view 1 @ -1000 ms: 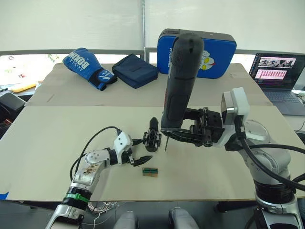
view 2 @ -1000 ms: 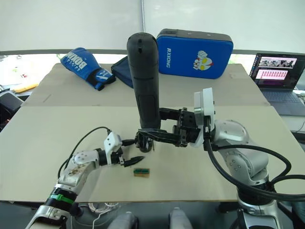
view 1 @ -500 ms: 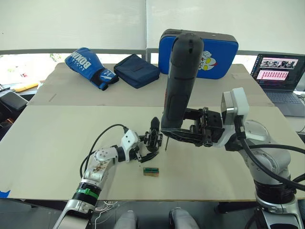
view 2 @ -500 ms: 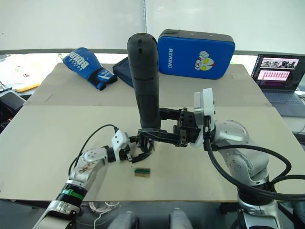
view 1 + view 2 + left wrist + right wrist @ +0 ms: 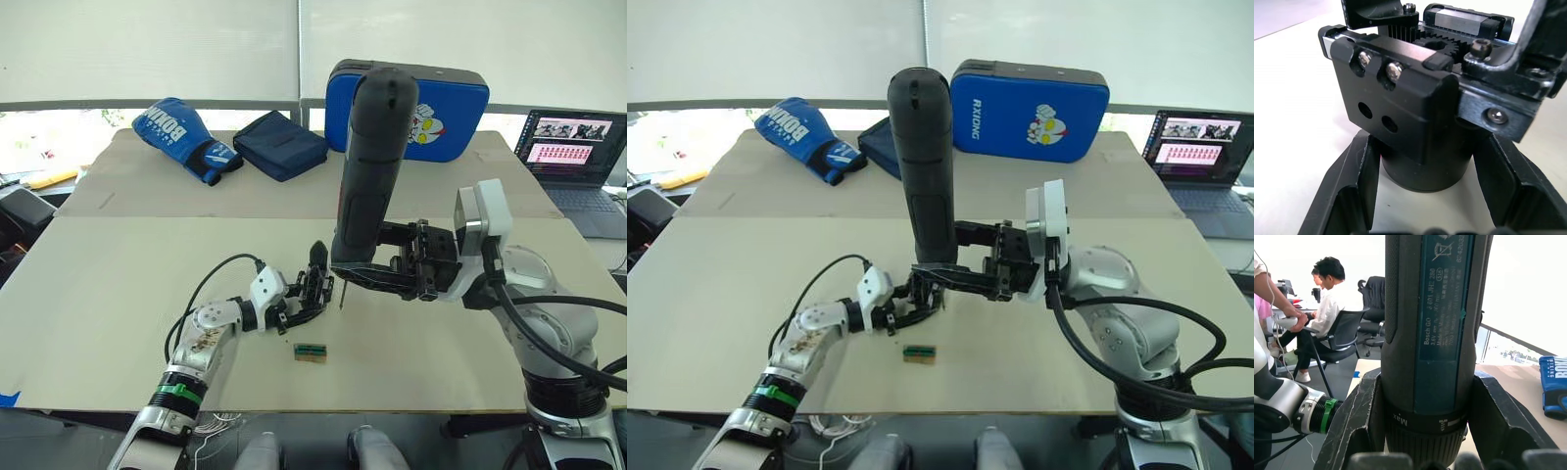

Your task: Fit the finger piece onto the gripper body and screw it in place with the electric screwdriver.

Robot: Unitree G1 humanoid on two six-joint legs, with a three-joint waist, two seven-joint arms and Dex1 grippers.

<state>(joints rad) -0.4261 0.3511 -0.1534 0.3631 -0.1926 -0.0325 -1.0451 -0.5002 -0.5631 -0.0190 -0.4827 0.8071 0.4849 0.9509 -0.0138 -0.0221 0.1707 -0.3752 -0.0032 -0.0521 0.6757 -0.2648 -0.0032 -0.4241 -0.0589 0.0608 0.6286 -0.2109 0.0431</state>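
Steadying looks to be the step in hand: the left gripper has its two fingers clenched on either side of the round base of the gripper body, while the bit waits above. Nearest of all, just this side of the gripper body, lies a small green-and-tan block on the table. The left arm lies low along the table, reaching in to the gripper body from its left. Just right of the gripper body, the right gripper is clamped on the lower end of the electric screwdriver, held upright, its thin bit pointing down beside the body; the right forearm comes in level from the right. Whether the finger piece is already seated I cannot tell; the pointed finger standing on the body may be it. Next, I judge, the bit must be brought over a screw head. Beyond the gripper body lie a boxing glove, a navy pouch and a blue pad.
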